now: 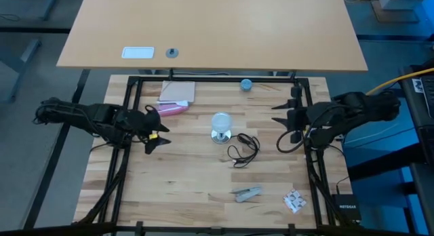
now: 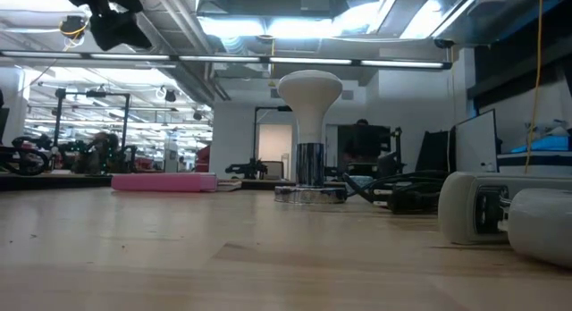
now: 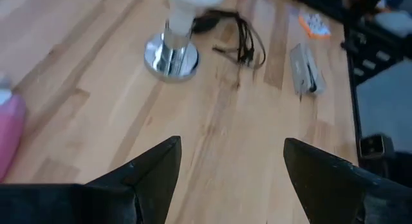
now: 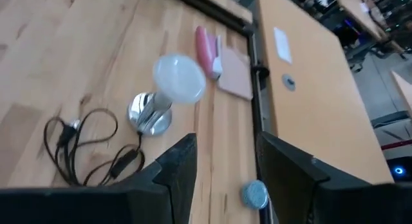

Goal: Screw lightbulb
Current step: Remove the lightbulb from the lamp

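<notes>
Nearest, a grey clip (image 1: pixel 247 192) lies on the wooden surface (image 1: pixel 183 188). Farther in, mid-surface, the lightbulb (image 1: pixel 221 121) stands upright in its shiny base (image 1: pixel 220 135), black cord (image 1: pixel 244 149) beside it. Left end effector (image 1: pixel 159 131) hangs released; right end effector (image 1: pixel 283 124) part-spread, grasping nothing.

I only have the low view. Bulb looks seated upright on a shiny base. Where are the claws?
Observer: Neither touches it. The left claw hangs off to the left of the lightbulb, jaws open and empty.
Operator: And the right one?
Observer: The right claw waits at the table's right edge, jaws parted, holding nothing.
Operator: What's the dark tangle behind the base?
Observer: A thin black cord, loosely looped on the wood just right of the silver base.
</notes>
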